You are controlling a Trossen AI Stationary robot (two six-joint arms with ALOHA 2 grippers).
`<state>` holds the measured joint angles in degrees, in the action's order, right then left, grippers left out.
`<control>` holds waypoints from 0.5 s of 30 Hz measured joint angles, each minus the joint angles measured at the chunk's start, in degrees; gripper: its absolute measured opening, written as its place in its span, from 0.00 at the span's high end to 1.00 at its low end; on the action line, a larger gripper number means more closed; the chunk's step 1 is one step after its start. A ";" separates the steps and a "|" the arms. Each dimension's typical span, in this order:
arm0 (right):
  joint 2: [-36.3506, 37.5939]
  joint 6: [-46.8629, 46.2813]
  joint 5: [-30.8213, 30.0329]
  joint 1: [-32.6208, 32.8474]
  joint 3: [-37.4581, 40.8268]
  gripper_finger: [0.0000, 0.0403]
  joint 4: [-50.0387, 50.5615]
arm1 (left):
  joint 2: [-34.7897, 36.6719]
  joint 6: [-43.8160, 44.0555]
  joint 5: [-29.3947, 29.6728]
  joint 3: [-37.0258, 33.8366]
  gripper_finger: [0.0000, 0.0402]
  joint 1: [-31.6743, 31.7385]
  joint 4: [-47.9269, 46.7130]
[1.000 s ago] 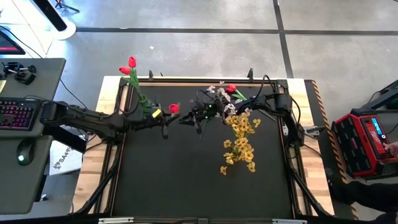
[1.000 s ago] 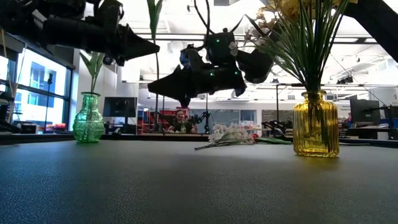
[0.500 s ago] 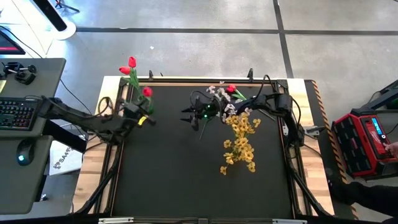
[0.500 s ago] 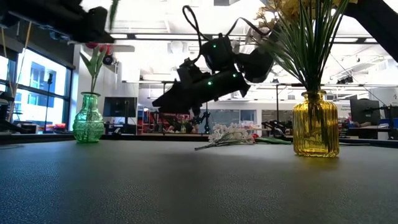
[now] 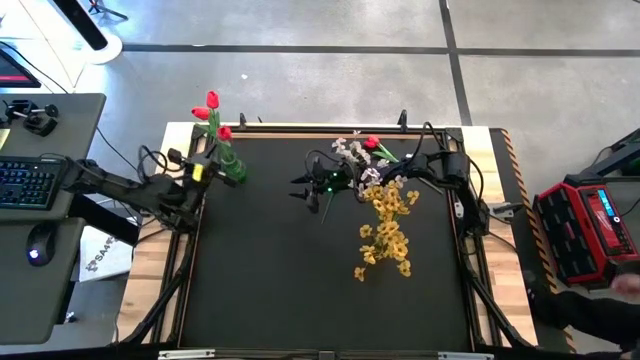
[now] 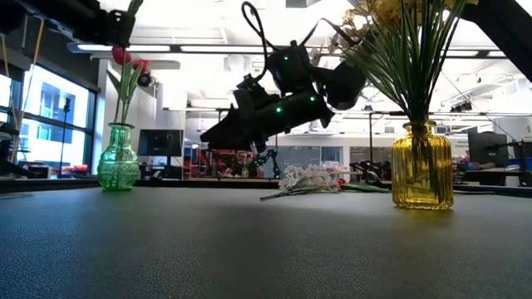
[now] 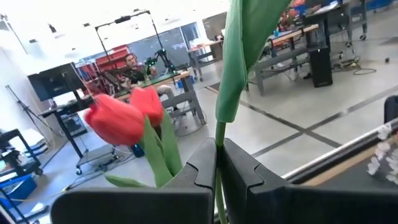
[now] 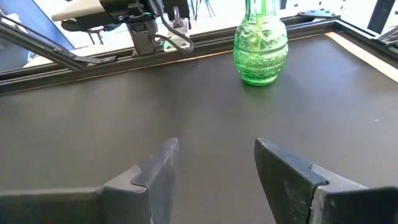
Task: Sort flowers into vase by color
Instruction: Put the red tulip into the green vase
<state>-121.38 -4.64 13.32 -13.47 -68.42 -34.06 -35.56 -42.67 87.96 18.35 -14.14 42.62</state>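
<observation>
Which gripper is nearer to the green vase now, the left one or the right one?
The left. The left gripper is beside the green vase, shut on a tulip stem. The right gripper hangs open over the table's middle.

Green vase [image 8: 261, 45] ribbed glossy glass; table [image 6: 249, 249] matt black, finely textured; yellow vase [image 6: 422, 166] glossy glass.

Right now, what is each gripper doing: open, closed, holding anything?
Left gripper: closed on a tulip stem, above the green vase.
Right gripper: open, empty, above mid-table.
</observation>
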 joint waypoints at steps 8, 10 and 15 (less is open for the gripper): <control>-0.02 0.00 0.04 0.00 0.00 0.52 0.00 | 1.52 -2.33 -4.46 0.02 1.00 7.11 1.57; 0.00 -0.02 0.04 0.02 0.00 0.52 0.00 | 1.50 -0.32 -5.53 0.02 1.00 9.11 0.37; 0.00 -0.02 0.07 0.02 0.00 0.52 0.29 | 1.47 9.29 -6.57 0.02 1.00 12.31 -7.17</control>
<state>-121.38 -4.67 13.39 -13.45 -68.42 -33.78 -34.08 -33.38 81.39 18.37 -1.83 35.45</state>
